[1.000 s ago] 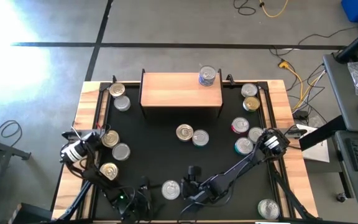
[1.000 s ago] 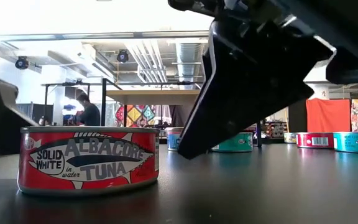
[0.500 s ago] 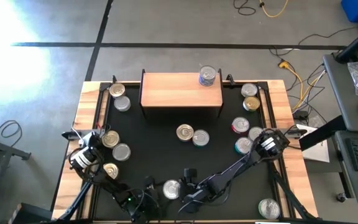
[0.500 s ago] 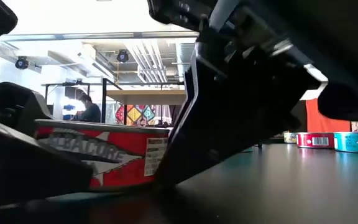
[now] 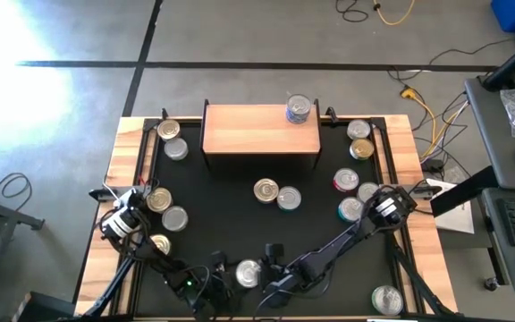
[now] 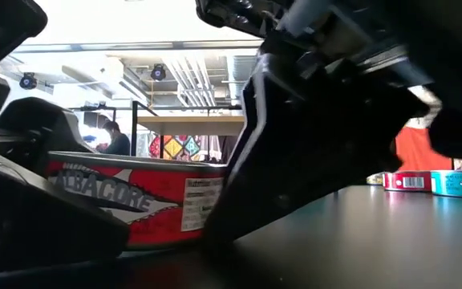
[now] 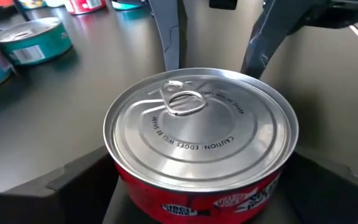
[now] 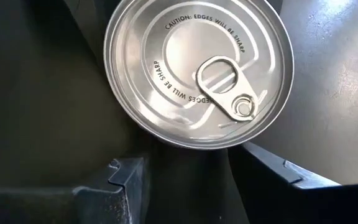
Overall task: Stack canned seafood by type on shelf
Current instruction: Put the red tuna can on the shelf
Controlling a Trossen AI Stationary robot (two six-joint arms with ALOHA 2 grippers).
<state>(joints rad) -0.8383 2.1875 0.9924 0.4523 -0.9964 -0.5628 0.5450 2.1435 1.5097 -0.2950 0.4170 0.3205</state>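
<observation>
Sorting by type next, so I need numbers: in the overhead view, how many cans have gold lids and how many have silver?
Gold-lidded cans: 5
Silver-lidded cans: 10 (near-right corner can judged silver)
Total: 15

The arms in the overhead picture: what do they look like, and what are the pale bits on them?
Both are slim dark jointed arms. The left arm and right arm each carry a white-banded joint. Each ends in a two-fingered black gripper with flat angular fingers. Thin dark cables trail along them.
</observation>
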